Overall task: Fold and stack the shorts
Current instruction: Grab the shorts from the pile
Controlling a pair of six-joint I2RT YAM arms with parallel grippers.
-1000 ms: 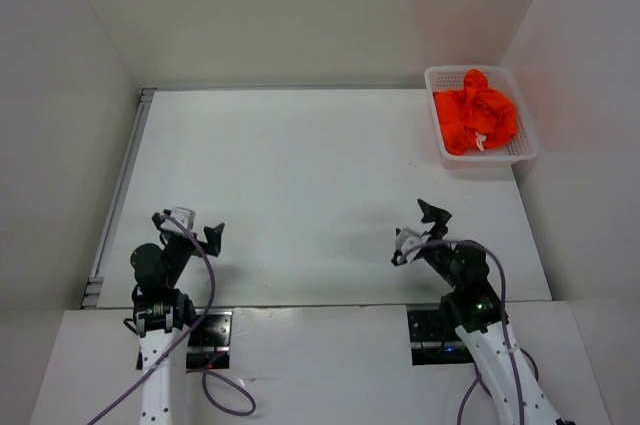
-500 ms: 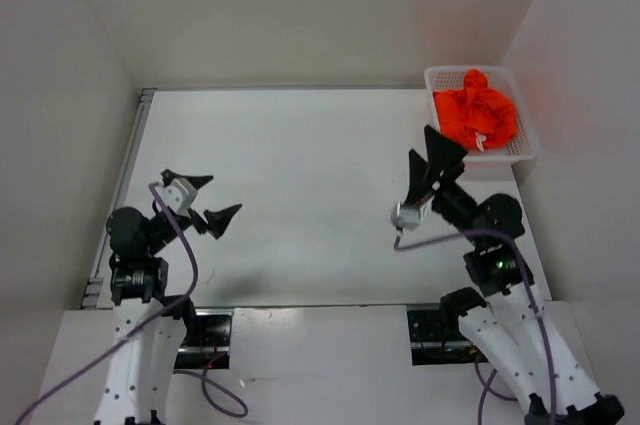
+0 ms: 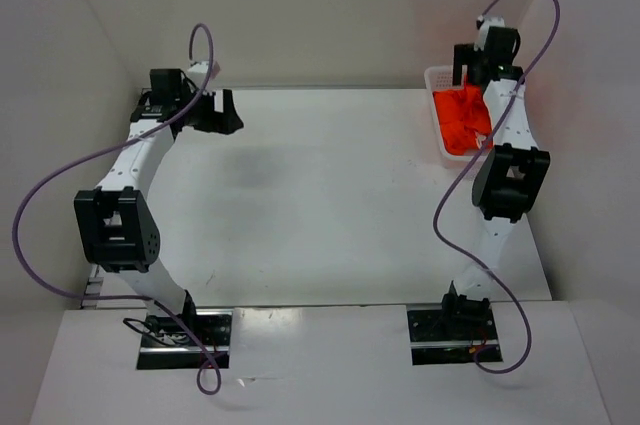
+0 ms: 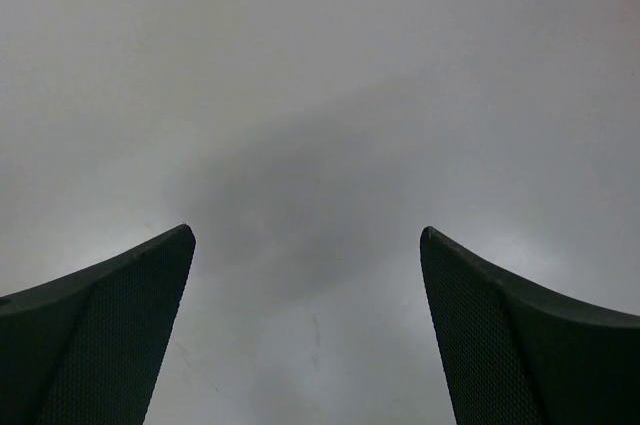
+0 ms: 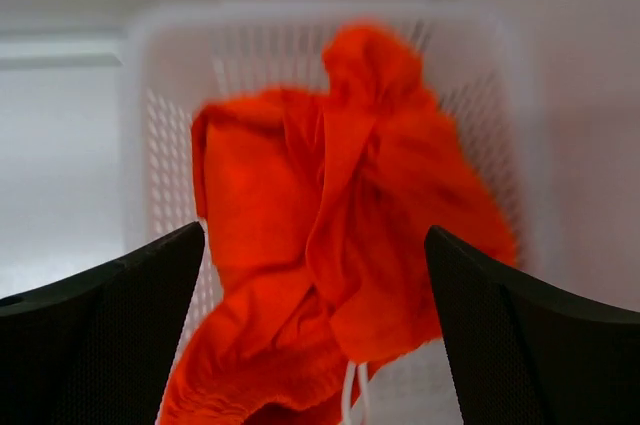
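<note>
The shorts (image 5: 330, 235) are lying crumpled in a heap inside the white perforated basket (image 5: 165, 155), which is sitting at the far right corner of the tabletop (image 3: 320, 195). A white drawstring (image 5: 352, 390) is trailing from the near edge of the heap. From here the likeliest trouble is a poor pinch. If the fingers are closing on only the raised ridge of cloth or on the drawstring, the shorts may be slipping free or coming up as a tangled bunch. The basket looks light, so cloth snagging in its holes could be dragging it up or tipping it. The right fingers (image 5: 95, 335) are hanging over the basket, spread wide and gripping nothing, with the orange heap showing in the gap between them and touching neither; how far beneath them it is lying I cannot tell. The left fingers (image 4: 90, 345) are likewise spread and empty over bare tabletop at the far left, well apart from the shorts and in no place to be steadying the basket
</note>
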